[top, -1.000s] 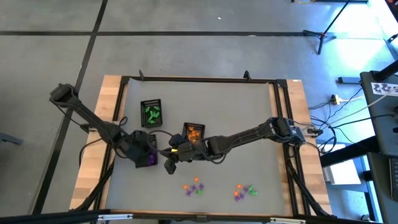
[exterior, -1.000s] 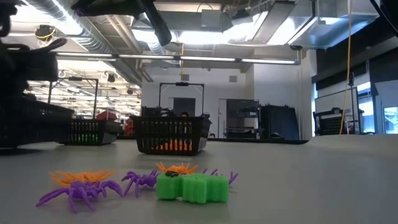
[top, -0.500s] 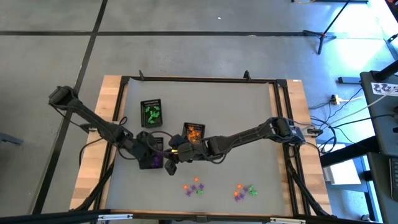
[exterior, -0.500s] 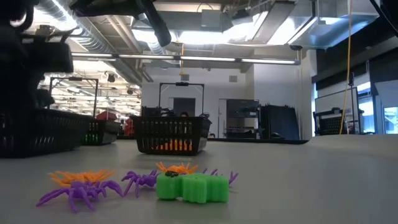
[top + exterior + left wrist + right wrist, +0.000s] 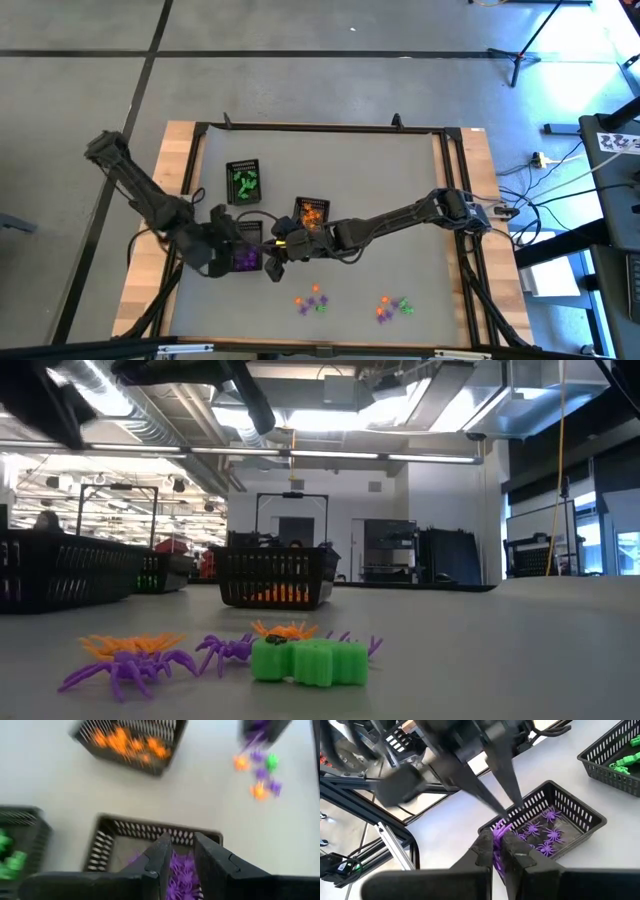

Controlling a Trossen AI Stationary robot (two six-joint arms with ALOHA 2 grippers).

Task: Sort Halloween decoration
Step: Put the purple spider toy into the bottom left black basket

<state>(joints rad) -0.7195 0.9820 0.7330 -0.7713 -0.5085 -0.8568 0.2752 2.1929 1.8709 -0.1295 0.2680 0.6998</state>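
Three black trays stand on the grey table: one with green trinkets (image 5: 244,182), one with orange trinkets (image 5: 312,213), and one with purple spiders (image 5: 560,802). Loose Halloween decoration lies in two small heaps (image 5: 313,300) (image 5: 393,308) near the front edge. My left gripper (image 5: 182,865) hangs above the purple tray (image 5: 150,827), pointing down at a slant. Its fingers stand a narrow gap apart, open, with nothing between them. My right gripper (image 5: 500,852) hovers just right of that tray, shut on a purple trinket (image 5: 498,837). My right gripper pinches the purple trinket's thin legs (image 5: 498,842) between its two fingers. The fingers come from the table's right, slanting down. The trinket sticks out past the fingers, lifted clear of the table, beside the purple tray's near corner.
In the low view, purple (image 5: 125,665) and orange (image 5: 130,645) spiders and a green block (image 5: 310,660) lie close to the front. The orange tray (image 5: 275,575) stands behind them. Bare table spreads to the far right. A metal frame runs around the table.
My left gripper has risen from the purple tray, rolling at the wrist; its finger gap looks the same. The tray now shows more clearly in the high and low views. My right gripper has kept still with its purple trinket.
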